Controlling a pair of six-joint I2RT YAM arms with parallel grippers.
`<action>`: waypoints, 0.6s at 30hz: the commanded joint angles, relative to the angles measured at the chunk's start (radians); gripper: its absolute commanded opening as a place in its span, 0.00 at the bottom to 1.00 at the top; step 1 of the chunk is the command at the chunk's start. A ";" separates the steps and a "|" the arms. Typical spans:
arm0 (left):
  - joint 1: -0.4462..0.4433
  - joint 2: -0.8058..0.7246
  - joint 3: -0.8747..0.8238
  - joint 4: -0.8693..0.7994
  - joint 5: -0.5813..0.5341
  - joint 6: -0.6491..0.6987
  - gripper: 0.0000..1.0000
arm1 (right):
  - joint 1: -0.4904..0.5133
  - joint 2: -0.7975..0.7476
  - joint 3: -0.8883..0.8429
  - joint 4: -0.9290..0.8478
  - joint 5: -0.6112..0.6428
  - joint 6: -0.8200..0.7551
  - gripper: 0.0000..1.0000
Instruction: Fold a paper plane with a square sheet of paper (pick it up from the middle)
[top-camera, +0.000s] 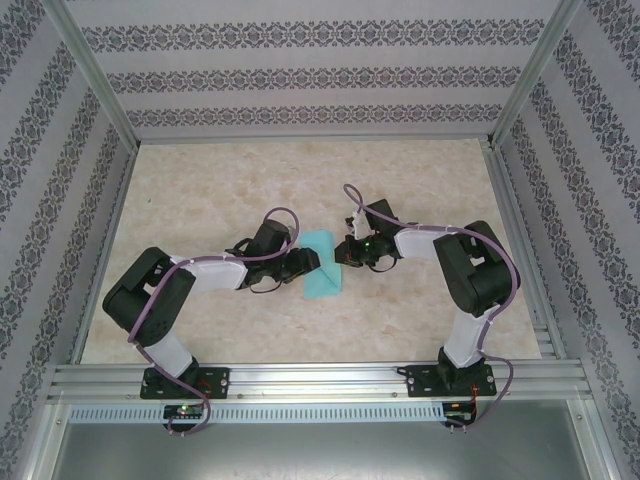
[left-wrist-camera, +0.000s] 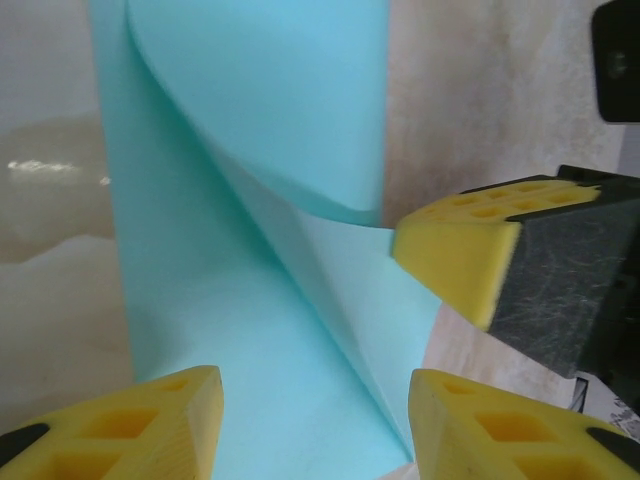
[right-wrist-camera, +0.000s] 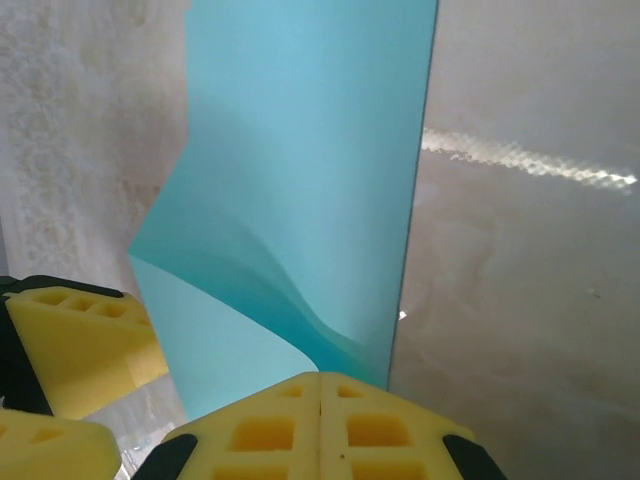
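The square sheet of paper (top-camera: 322, 266) is turquoise and lies on the table between the arms as a long folded strip. In the left wrist view its upper layer (left-wrist-camera: 270, 110) curls up off the lower layer (left-wrist-camera: 200, 330) along a diagonal crease. My right gripper (right-wrist-camera: 320, 385) is shut, its yellow pads (right-wrist-camera: 270, 430) pressed together where the lifted flap's edge (right-wrist-camera: 300, 290) rises into them. My left gripper (left-wrist-camera: 315, 400) is open, one fingertip on each side of the strip's near end. From above, the left gripper (top-camera: 308, 262) and right gripper (top-camera: 343, 252) flank the paper.
The paper rests on a beige marbled tabletop (top-camera: 420, 190) inside patterned walls (top-camera: 300, 75). An aluminium rail (top-camera: 320, 380) runs along the near edge. The right gripper's pad (left-wrist-camera: 455, 250) shows in the left wrist view, and a left gripper pad (right-wrist-camera: 80, 345) in the right wrist view.
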 joint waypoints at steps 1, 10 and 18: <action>0.001 0.014 0.015 0.109 0.042 0.025 0.53 | -0.006 -0.036 -0.008 0.048 -0.019 0.010 0.04; 0.000 0.088 0.064 0.116 0.069 0.012 0.52 | -0.007 -0.038 -0.011 0.046 -0.022 0.015 0.04; 0.000 0.130 0.070 0.162 0.066 -0.019 0.40 | -0.016 -0.080 -0.025 0.043 -0.011 0.033 0.23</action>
